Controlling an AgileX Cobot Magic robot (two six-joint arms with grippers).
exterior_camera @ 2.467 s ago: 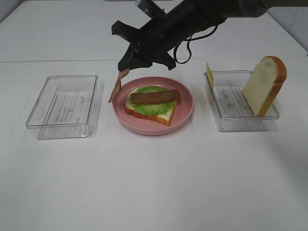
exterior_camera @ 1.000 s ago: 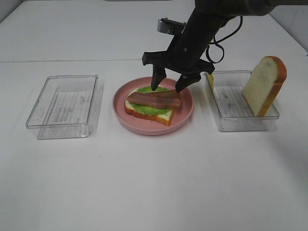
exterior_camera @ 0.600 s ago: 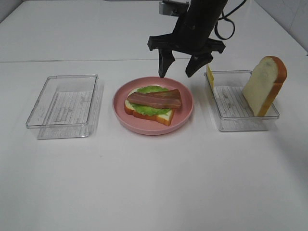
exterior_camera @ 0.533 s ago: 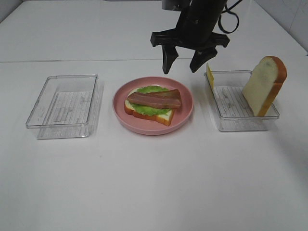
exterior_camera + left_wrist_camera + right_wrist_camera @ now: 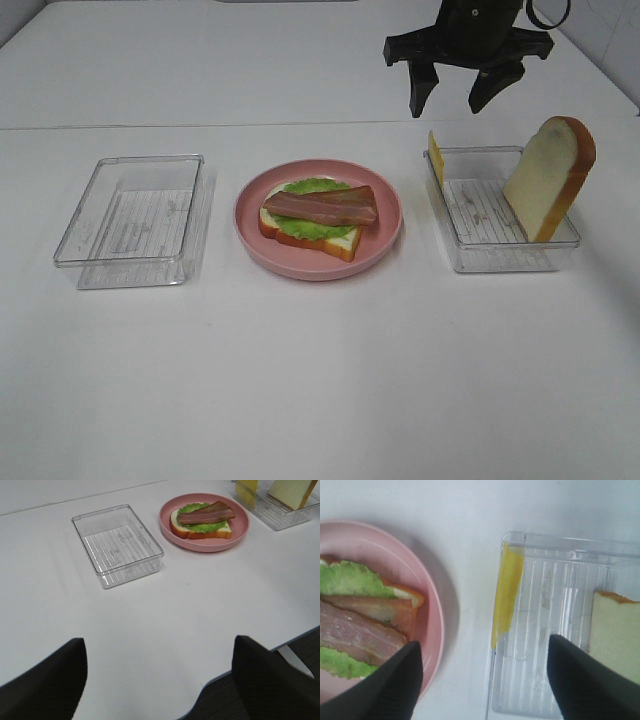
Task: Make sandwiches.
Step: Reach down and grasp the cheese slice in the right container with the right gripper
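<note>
Judging by its layers, the open sandwich (image 5: 318,218) of white toy bread (image 5: 336,243), green lettuce (image 5: 314,186) and brown-red bacon (image 5: 325,206), lower left of the spread, empty right end effector (image 5: 447,108), lacks the yellow cheese square (image 5: 436,157) and 1 crusted bread slice (image 5: 550,178) standing below it.

Right claw (image 5: 454,103) raised, spread, empty
</note>
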